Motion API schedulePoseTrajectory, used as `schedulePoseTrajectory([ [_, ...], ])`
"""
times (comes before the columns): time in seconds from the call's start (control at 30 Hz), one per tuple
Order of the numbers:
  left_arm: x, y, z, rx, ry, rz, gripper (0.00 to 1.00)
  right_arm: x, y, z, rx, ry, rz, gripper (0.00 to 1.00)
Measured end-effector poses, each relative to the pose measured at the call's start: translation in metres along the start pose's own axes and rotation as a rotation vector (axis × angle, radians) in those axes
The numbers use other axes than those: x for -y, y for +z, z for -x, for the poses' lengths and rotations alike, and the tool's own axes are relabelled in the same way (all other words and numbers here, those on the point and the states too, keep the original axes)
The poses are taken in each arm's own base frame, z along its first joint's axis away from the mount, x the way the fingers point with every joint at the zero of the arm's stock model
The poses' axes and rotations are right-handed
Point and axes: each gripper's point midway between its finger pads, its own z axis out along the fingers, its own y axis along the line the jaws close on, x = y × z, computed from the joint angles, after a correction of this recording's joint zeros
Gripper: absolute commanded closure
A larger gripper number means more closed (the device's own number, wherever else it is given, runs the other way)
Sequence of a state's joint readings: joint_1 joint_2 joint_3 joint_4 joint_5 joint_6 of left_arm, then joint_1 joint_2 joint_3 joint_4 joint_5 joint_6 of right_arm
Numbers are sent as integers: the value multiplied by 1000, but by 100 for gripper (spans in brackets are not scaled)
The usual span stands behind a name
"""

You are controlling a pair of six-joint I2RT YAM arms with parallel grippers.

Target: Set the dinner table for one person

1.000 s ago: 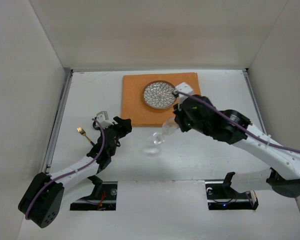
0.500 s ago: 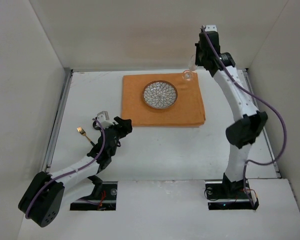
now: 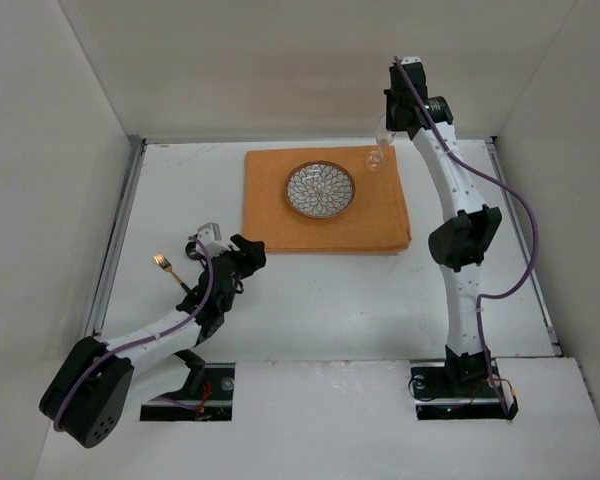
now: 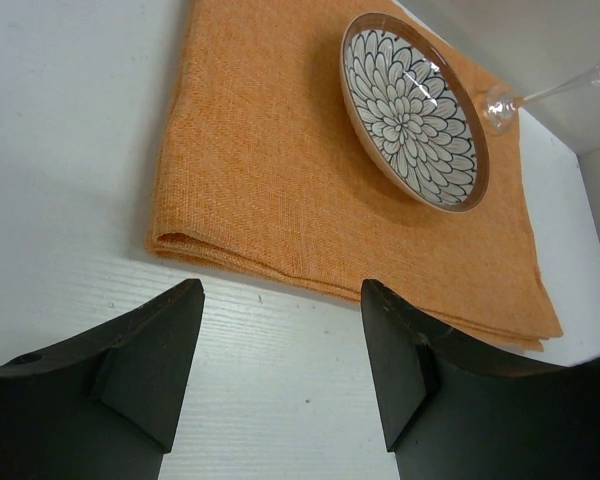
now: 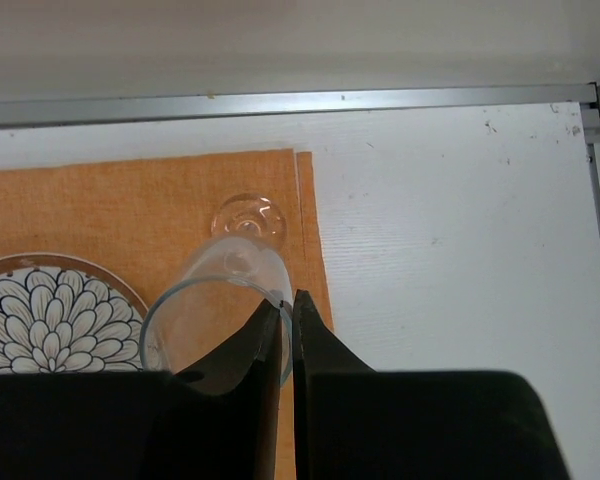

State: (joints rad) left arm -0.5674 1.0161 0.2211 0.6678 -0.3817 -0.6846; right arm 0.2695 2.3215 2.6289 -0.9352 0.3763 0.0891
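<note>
One wine glass (image 5: 225,270) was pinched at its rim by the right gripper (image 5: 287,305), over the far right corner of the orange cloth (image 3: 280,215) on the dinner table (image 3: 310,300), beside the plate (image 3: 320,190); it should be lowered straight and released only once its foot was seated; its long axis stood near upright, mouth upward; the left gripper (image 4: 280,290) was held spread.

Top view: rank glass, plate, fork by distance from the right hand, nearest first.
1. Glass: gripped at its rim by the right hand, at the cloth's far right corner.
2. Plate: mid-cloth, left of the hand.
3. Fork: on the bare table, far left.
</note>
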Motion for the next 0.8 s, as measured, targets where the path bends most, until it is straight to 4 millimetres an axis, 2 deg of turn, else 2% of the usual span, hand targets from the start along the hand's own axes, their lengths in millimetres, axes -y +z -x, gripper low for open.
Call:
schedulePoseTrajectory([
  [0.33,-2,1,0,-3,-5,4,38,-3,0,0,-1,-6,18,98],
  [0.6,-3,1,1,-1,-8,8,38,-10,18,-11,-23,-15,24,93],
  [0.7,-3,2,1,-1,-11,8,38,-11,18,-11,-24,-15,29,89],
  [0.8,-3,2,1,-1,-14,7,38,-12,19,-10,-19,-7,32,75],
])
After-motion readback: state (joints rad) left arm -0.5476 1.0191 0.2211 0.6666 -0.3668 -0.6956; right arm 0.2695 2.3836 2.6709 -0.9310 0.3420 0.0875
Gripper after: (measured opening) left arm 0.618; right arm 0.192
